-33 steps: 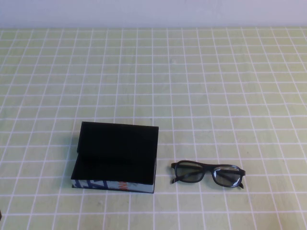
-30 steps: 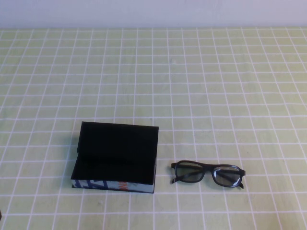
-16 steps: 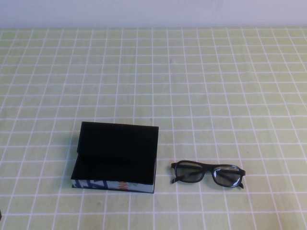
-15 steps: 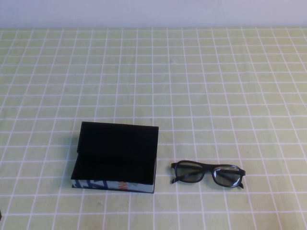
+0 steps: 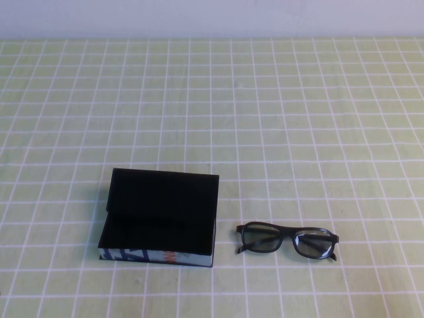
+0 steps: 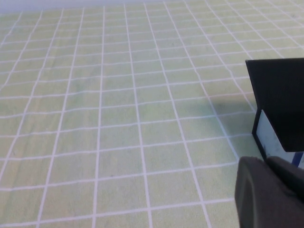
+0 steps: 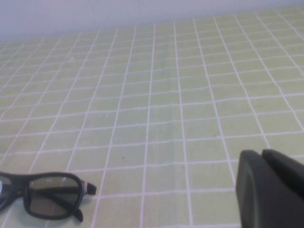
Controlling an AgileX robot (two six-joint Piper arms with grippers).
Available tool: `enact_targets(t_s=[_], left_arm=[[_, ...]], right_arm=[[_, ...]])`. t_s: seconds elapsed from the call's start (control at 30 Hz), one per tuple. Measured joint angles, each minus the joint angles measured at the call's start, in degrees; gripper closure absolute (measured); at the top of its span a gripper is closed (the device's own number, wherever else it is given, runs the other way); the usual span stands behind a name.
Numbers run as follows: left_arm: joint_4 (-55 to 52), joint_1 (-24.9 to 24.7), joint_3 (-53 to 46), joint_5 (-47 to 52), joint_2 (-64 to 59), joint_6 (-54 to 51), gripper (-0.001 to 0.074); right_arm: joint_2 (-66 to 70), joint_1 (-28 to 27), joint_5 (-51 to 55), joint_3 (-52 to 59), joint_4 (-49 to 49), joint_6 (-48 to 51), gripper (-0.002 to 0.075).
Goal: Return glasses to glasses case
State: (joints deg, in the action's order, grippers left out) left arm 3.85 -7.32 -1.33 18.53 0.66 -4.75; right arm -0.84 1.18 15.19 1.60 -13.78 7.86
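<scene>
- We see a tablecloth (image 5: 278, 132) of pale yellow-green squares ruled by thin white lines, and it covers the whole work surface in the high view.
- We find the same checked cloth in both wrist views, lying flat.
- Along the far edge of the cloth we see a plain, pale bluish-white wall (image 5: 212, 16), bare and evenly lit.
</scene>
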Motion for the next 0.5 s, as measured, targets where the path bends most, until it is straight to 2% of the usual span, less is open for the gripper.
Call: enact_targets(t_s=[0.23, 0.5], left_arm=[[0.0, 0.0, 0.0, -6.74, 0.0, 0.22, 0.0738], [1.13, 0.0, 0.0, -31.47, 0.0, 2.69, 0.0738]], right_arm=[[0.0, 0.0, -12.99, 0.0, -0.26, 0.0, 0.0743], [0.0, 0.0, -37.31, 0.0, -0.89, 0.0, 0.0743]])
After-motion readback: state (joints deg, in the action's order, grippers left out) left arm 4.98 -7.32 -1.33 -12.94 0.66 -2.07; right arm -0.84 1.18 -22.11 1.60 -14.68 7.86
